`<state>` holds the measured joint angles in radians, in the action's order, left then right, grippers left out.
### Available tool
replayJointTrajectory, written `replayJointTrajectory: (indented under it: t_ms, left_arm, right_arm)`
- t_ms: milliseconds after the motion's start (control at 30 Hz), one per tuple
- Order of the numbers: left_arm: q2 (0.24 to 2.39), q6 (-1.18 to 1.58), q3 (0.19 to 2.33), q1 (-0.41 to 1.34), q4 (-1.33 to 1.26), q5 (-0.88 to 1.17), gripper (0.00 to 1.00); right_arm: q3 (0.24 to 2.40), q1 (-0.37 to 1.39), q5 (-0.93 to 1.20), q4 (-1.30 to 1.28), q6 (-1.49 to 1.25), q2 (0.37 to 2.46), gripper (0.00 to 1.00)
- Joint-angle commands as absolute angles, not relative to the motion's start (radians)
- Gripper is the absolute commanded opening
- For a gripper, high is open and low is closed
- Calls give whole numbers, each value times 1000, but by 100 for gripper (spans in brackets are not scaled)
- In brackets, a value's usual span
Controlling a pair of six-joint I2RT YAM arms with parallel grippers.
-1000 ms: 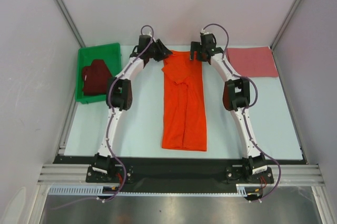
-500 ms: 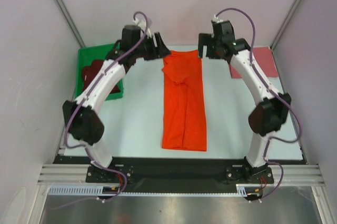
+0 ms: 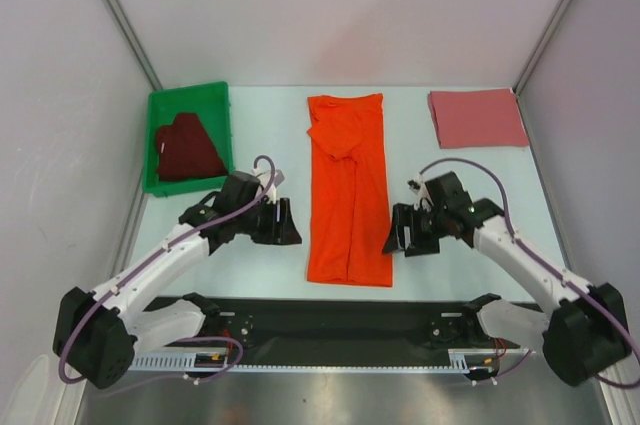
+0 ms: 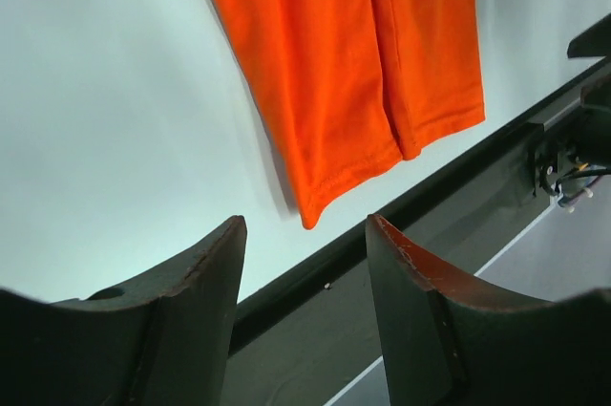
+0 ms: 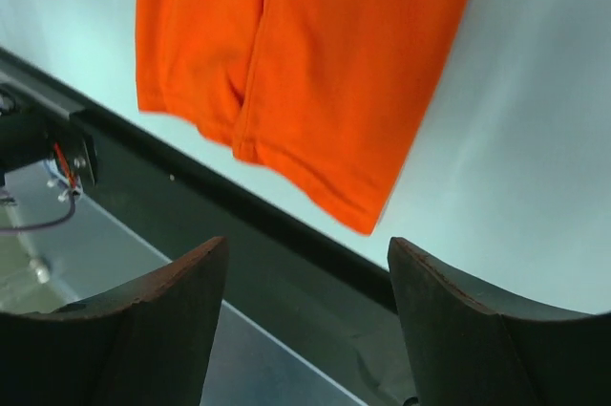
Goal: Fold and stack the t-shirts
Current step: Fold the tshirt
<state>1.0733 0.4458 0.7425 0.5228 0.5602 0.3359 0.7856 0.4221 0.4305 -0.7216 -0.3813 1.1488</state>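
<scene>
The orange t-shirt [image 3: 348,190] lies folded into a long strip down the middle of the table; its near hem shows in the left wrist view [image 4: 353,72] and the right wrist view [image 5: 305,62]. The pink t-shirt [image 3: 477,117] lies folded flat at the far right. The maroon t-shirt [image 3: 186,149] lies crumpled in the green bin [image 3: 160,111]. My left gripper [image 3: 292,226] is open and empty, just left of the orange strip's near end. My right gripper [image 3: 393,235] is open and empty, just right of that end.
The green bin stands at the far left corner. The black mounting rail [image 3: 340,317] runs along the near table edge, close in front of the shirt's hem. Grey walls enclose the table on three sides.
Both arms have swung back from the shirt's far collar end to its near hem, one on each side. The orange shirt has not moved.
</scene>
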Motion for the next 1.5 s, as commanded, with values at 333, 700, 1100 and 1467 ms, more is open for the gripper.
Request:
replayJointTrajectory:
  t_ms: [333, 700, 1100, 1467]
  left_arm:
    - [1160, 603, 509, 534, 207, 472, 60]
    - [1269, 621, 449, 534, 5, 477, 48]
    - [1387, 632, 433, 558, -24, 485, 53]
    - [1413, 652, 411, 577, 5, 472, 40]
  right_arm:
    - [416, 399, 499, -411, -731, 947, 55]
    - [304, 276, 511, -341, -629, 948, 51]
    - [310, 250, 595, -219, -604, 1098, 45]
    - [308, 262, 597, -199, -606, 1143, 42]
